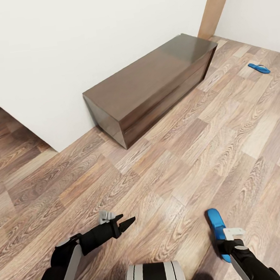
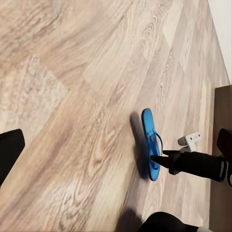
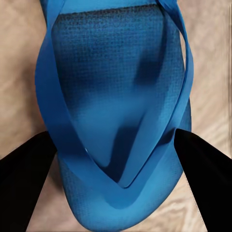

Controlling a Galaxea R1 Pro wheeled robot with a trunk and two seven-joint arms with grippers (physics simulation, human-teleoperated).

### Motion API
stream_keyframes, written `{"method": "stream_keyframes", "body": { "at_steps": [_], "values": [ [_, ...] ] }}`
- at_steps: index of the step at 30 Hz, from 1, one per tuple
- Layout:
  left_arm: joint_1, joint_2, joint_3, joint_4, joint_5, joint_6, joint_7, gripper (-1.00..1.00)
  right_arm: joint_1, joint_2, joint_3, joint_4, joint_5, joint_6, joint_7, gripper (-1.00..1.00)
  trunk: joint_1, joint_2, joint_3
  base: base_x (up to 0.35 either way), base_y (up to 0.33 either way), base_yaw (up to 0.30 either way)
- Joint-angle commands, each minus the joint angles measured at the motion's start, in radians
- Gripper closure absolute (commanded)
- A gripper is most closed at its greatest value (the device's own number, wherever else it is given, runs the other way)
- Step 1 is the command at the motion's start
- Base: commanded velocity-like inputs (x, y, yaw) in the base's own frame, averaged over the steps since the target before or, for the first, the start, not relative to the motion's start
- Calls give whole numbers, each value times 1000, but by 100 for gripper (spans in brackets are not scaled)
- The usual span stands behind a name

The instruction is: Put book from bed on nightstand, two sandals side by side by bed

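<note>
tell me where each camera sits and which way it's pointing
Head view: on the head, looking forward and down at the grey-brown plank floor and low dark brown wooden cabinet; both arms, left gripper.
Left wrist view: on the left arm, looking across at the right gripper over the near bright blue flip-flop.
Right wrist view: just above that flip-flop, dark fingers either side.
All three share the near flip-flop.

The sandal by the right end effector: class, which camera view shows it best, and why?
The right wrist view: the near sandal looms close, straps and textured sole clear. The left wrist view shows it whole but small; in the head view the right end effector partly covers it.
</note>
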Motion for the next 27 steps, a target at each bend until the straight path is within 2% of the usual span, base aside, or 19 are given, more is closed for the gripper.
{"method": "stream_keyframes", "body": {
  "at_steps": [1,22,27],
  "values": [
    [0,0,0,0,7,7,1,-100,0,0,0,-2,1,6,-2,100,-1,0,3,0,0,0],
    [0,0,-2,1,7,9,4,-100,0,0,-2,-7,-3,3,-2,100,-10,5,85,0,0,0],
    [0,0,-5,26,5,8,4,-100,0,1,-1,-9,-5,3,1,100,-12,6,104,0,0,0]
  ]
}}
